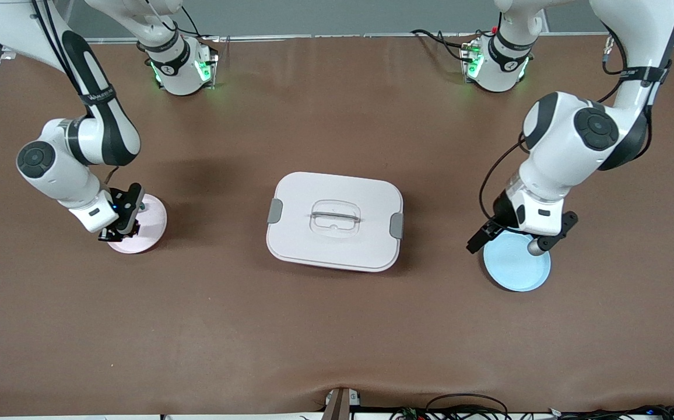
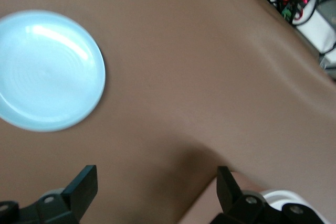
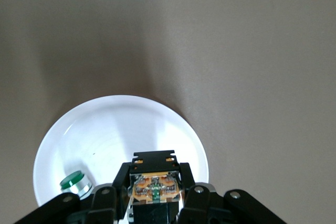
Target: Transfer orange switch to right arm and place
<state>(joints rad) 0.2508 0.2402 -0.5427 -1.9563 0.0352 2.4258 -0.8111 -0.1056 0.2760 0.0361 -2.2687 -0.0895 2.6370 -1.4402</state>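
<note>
The orange switch (image 3: pixel 154 189), a tiny black box with an orange window, is clamped between the fingers of my right gripper (image 3: pixel 154 172), which is shut on it. The right gripper (image 1: pixel 118 231) hangs low over the pink plate (image 1: pixel 154 224) at the right arm's end of the table. In the right wrist view that plate (image 3: pixel 105 129) looks white and lies just under the switch. My left gripper (image 1: pixel 516 236) hovers over the rim of the light blue plate (image 1: pixel 518 267) at the left arm's end. In the left wrist view the left gripper (image 2: pixel 156 183) stands open and holds nothing, and the blue plate (image 2: pixel 47 69) is bare.
A small silver button with a green top (image 3: pixel 75 182) sits on the pink plate beside the held switch. A white lidded box (image 1: pixel 334 220) with grey clips and a handle stands mid-table between the two plates. Cables run along the table edge nearest the front camera (image 1: pixel 465 408).
</note>
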